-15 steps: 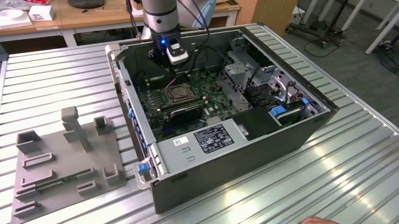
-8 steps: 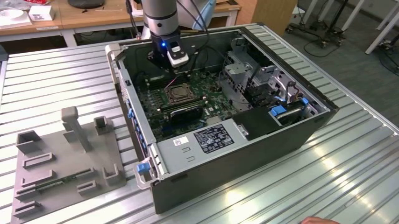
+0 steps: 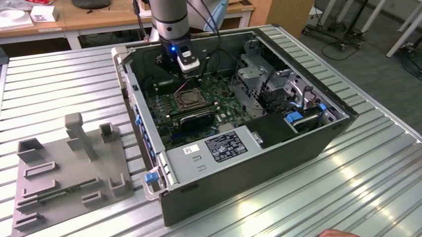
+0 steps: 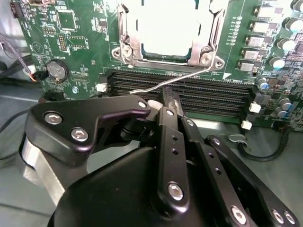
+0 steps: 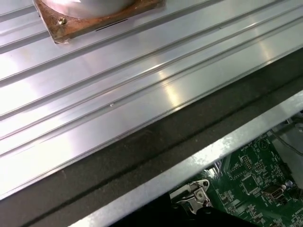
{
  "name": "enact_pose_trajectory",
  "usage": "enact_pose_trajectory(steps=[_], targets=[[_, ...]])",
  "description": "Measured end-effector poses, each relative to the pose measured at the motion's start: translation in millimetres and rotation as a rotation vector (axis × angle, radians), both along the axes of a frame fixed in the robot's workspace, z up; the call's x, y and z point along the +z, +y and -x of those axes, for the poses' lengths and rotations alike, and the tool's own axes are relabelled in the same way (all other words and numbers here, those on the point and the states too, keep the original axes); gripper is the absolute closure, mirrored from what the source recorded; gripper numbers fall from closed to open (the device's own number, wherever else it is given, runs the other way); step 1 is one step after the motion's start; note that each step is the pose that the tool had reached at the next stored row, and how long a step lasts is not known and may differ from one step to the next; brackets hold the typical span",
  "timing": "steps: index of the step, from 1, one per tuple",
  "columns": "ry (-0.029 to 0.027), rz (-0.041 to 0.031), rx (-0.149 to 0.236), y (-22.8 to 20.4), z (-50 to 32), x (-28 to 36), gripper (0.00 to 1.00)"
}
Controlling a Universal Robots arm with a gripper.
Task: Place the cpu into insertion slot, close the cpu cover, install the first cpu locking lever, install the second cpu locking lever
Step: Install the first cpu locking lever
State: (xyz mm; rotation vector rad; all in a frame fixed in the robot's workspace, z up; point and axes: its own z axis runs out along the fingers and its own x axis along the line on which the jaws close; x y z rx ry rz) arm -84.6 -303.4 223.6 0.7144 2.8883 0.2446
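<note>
Evidently the closed claw (image 4: 166, 94) rests its tip on the locking lever (image 4: 189, 75), seemingly to latch the cpu cover (image 4: 125, 42) over the cpu (image 4: 165, 28).

Closed gripper (image 4: 166, 97) tip at thin wire locking lever (image 4: 189, 78), over black memory slots (image 4: 213, 92)
</note>
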Motion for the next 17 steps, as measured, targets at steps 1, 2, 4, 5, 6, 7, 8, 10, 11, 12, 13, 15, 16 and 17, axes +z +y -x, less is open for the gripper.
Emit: enact_pose_trajectory(steps=[1,2,4,5,6,7,8,10,11,12,13,15,16,17], targets=[[-0.0001,-0.0002,0.001,-0.3,0.0,-0.1,0.89],[-0.0001,-0.0003,0.001,-0.7,0.0,-0.1,0.89],[-0.0001,-0.0003,0.002,-2.0,0.0,-0.3,0.89],[-0.0001,-0.0003,0.002,-2.8,0.0,-0.6,0.89],[-0.0001,-0.0003,0.003,-3.3,0.0,-1.0,0.89],[-0.0002,-0.0004,0.003,-3.6,-0.1,-1.4,0.89],[-0.0002,-0.0004,0.003,-3.7,-0.2,-1.8,0.89],[0.0,-0.0005,0.003,-3.8,-0.7,-2.4,0.89],[0.0001,-0.0007,0.003,-3.8,-1.1,-2.7,0.89],[0.0001,-0.0011,0.003,-3.8,-1.4,-2.9,0.89],[0.0,-0.0014,0.003,-3.8,-1.9,-3.2,0.89],[0.0,-0.0016,0.003,-3.8,-2.7,-3.5,0.89],[0.0001,-0.0016,0.003,-3.8,-2.8,-3.6,0.89],[0.0001,-0.0016,0.003,-3.8,-2.8,-3.6,0.89]])
